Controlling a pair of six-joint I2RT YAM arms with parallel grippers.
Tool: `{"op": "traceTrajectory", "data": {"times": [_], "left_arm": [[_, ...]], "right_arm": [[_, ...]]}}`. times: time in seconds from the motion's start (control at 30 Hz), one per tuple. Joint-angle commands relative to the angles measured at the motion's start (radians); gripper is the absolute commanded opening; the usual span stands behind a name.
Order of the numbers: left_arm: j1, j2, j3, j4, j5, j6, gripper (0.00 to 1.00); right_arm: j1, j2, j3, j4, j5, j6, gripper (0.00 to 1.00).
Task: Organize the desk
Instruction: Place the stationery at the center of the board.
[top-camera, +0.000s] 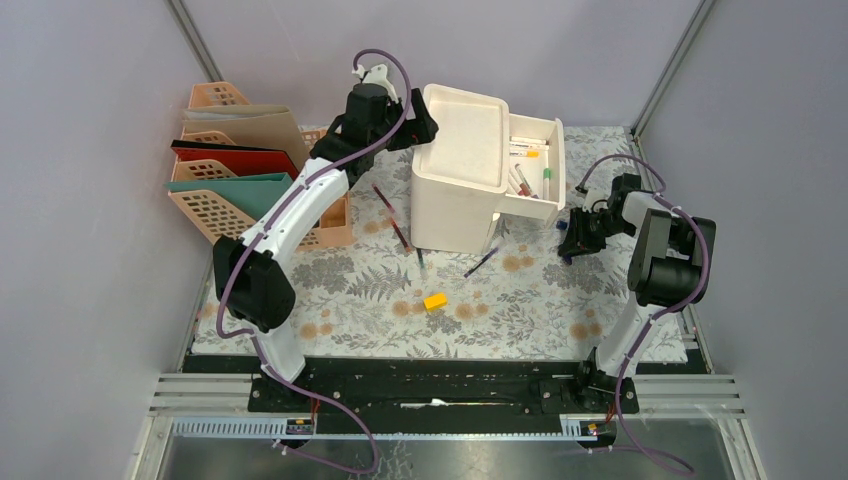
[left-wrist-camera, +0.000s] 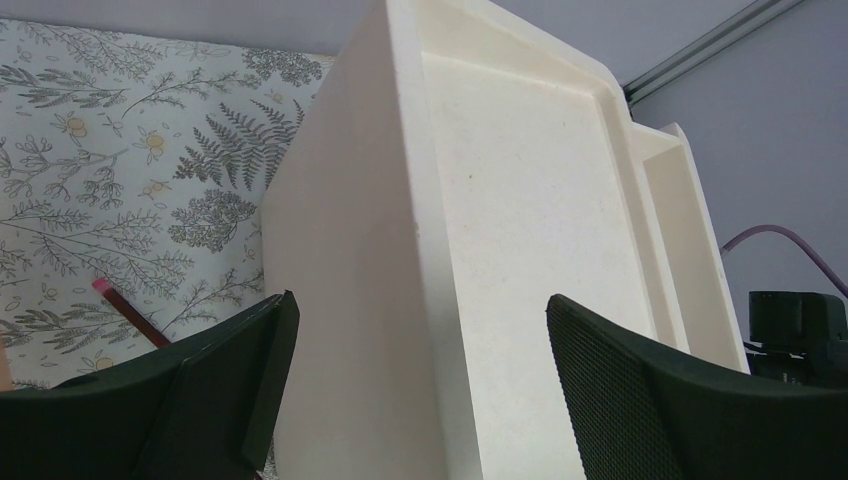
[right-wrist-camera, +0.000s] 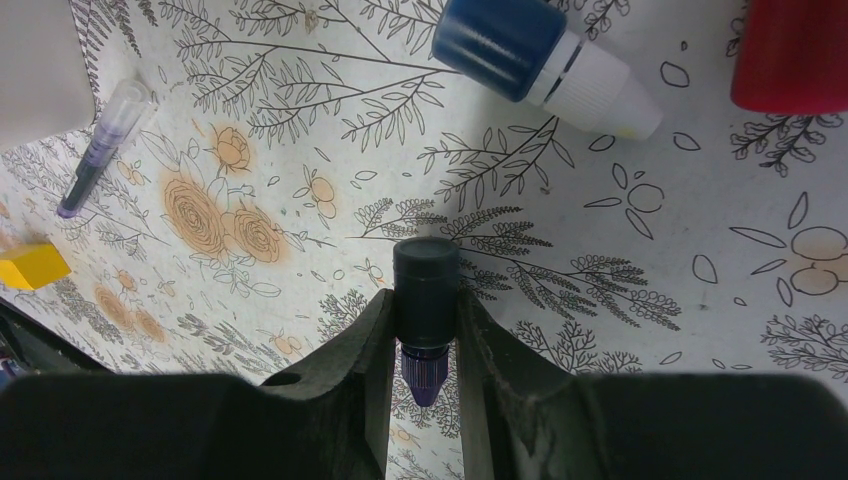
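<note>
The desk (top-camera: 350, 290) has a pale cloth printed with ferns and flowers. A white drawer box (top-camera: 462, 165) stands at the back middle, its drawer (top-camera: 535, 170) pulled out to the right with several pens inside. My left gripper (top-camera: 424, 126) is open; in the left wrist view its jaws (left-wrist-camera: 420, 300) straddle the top left edge of the box (left-wrist-camera: 520, 250) without touching it. My right gripper (top-camera: 573, 243) is low over the cloth, right of the drawer. It (right-wrist-camera: 425, 300) is shut on a short dark marker (right-wrist-camera: 426, 275) with a purple end.
Loose on the cloth lie a red pencil (top-camera: 390, 215), a purple pen (top-camera: 481, 262) and a yellow eraser (top-camera: 435, 300). A white-capped blue bottle (right-wrist-camera: 545, 60) and a red object (right-wrist-camera: 790, 55) lie beyond the right gripper. A peach file rack (top-camera: 240, 175) with folders stands at the left.
</note>
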Motion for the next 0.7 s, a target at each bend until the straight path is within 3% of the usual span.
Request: {"op": "traceTrajectory", "data": {"times": [0.0, 0.67], "left_arm": [[0.0, -0.043, -0.002, 0.055, 0.022, 0.001, 0.99], [0.001, -0.062, -0.029, 0.077, 0.023, 0.0, 0.99]], "right_arm": [[0.005, -0.028, -0.007, 0.0, 0.008, -0.017, 0.02], [0.006, -0.094, 0.001, 0.0, 0.008, -0.017, 0.02]]}}
